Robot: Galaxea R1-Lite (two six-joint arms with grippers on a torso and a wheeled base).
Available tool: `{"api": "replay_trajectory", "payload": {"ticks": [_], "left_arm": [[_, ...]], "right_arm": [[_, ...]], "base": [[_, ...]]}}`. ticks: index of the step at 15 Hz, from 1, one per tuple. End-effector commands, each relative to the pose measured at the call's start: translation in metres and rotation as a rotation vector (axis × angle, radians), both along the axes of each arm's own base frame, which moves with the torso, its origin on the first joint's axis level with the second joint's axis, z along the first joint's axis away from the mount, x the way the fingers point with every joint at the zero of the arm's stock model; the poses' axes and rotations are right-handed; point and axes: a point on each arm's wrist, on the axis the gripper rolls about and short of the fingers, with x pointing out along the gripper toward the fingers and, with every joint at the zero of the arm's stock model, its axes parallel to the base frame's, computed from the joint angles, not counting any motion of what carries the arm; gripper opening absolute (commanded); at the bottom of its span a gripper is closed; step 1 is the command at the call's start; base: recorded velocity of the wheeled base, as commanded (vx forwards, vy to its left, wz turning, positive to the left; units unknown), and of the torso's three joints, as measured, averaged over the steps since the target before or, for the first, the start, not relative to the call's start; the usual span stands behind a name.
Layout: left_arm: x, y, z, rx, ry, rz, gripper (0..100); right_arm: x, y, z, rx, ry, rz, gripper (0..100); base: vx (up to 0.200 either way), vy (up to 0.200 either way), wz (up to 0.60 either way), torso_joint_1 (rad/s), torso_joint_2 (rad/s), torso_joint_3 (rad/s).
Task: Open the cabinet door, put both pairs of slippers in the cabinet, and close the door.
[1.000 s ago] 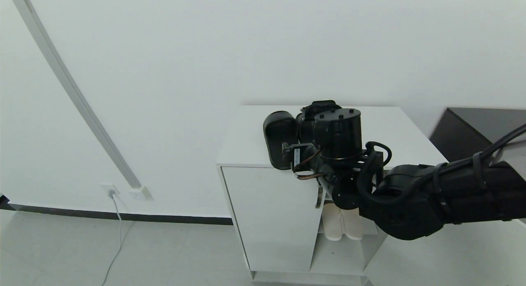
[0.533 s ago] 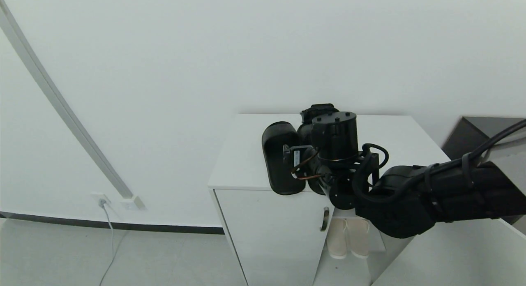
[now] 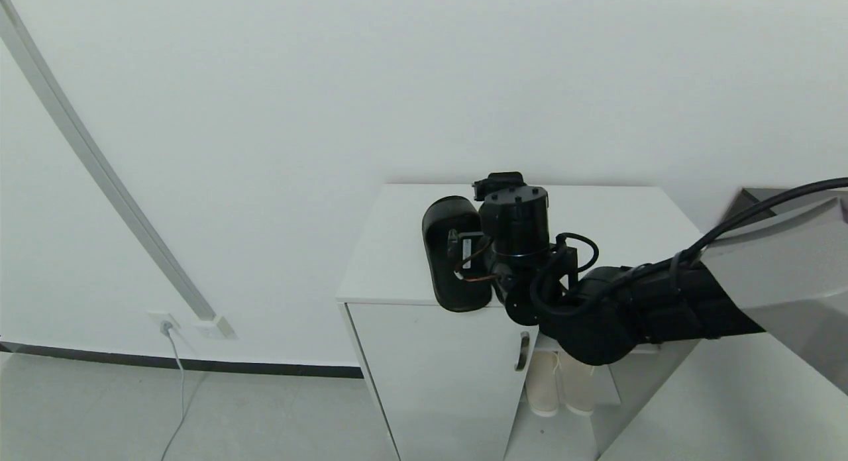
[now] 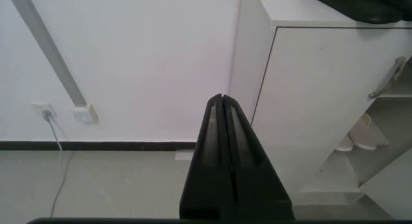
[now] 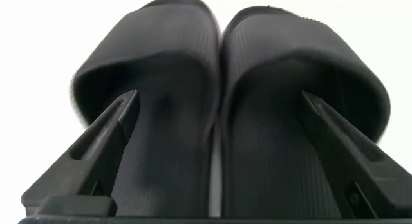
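Plainly the cabinet (image 3: 404, 269) is the biggest thing here, standing just below and ahead of the right gripper (image 5: 219, 98). Its left door (image 3: 437, 375) is shut. The white panel (image 3: 729, 408) swung out lower down, to that gripper's right, looks to be the open right door, which leaves the compartment beneath the gripper open to the front.

Next come the black slippers (image 5: 219, 69). The right gripper is open around the pair, one finger toward each outer side, and the two lie side by side. They rest on the cabinet top, one slipper overlapping its front lip in the head view. I judge they are yet to be picked up and must come down to reach the opening.

The white slippers (image 3: 560, 388) already stand side by side on the shelf (image 3: 613, 398) inside, below the right gripper. That pair seems done, and the black pair will need its own room in the cabinet.

The left gripper (image 4: 222, 102) is closed on nothing, fingers pressed flat together. It is held low and well apart from the cabinet, with the handle (image 4: 386, 76) ahead of it. It is likely kept free for closing the door.
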Motion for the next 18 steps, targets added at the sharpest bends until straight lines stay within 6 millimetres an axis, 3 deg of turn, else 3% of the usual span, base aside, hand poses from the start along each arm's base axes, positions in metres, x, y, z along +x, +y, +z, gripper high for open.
{"api": "replay_trajectory", "payload": {"ticks": [1, 5, 12, 13, 18], "left_arm": [[0.000, 0.000, 0.000, -0.001, 0.001, 0.000, 0], [0.000, 0.000, 0.000, -0.001, 0.001, 0.000, 0], [0.000, 0.000, 0.000, -0.002, 0.001, 0.020, 0], [0.000, 0.000, 0.000, -0.002, 0.001, 0.019, 0], [0.000, 0.000, 0.000, -0.002, 0.001, 0.020, 0]], "right_arm": [[0.018, 0.004, -0.014, -0.013, 0.008, -0.018, 100], [0.039, 0.005, -0.013, -0.011, -0.022, -0.044, 100], [0.051, 0.012, -0.016, -0.024, -0.041, -0.046, 100], [0.052, 0.012, -0.014, -0.020, -0.046, -0.046, 0], [0.051, 0.012, -0.009, -0.016, -0.056, -0.046, 0]], "base": [[0.000, 0.000, 0.00, 0.000, 0.00, 0.000], [0.000, 0.000, 0.00, 0.000, 0.00, 0.000], [0.000, 0.000, 0.00, 0.000, 0.00, 0.000], [0.000, 0.000, 0.00, 0.000, 0.00, 0.000], [0.000, 0.000, 0.00, 0.000, 0.00, 0.000]]}}
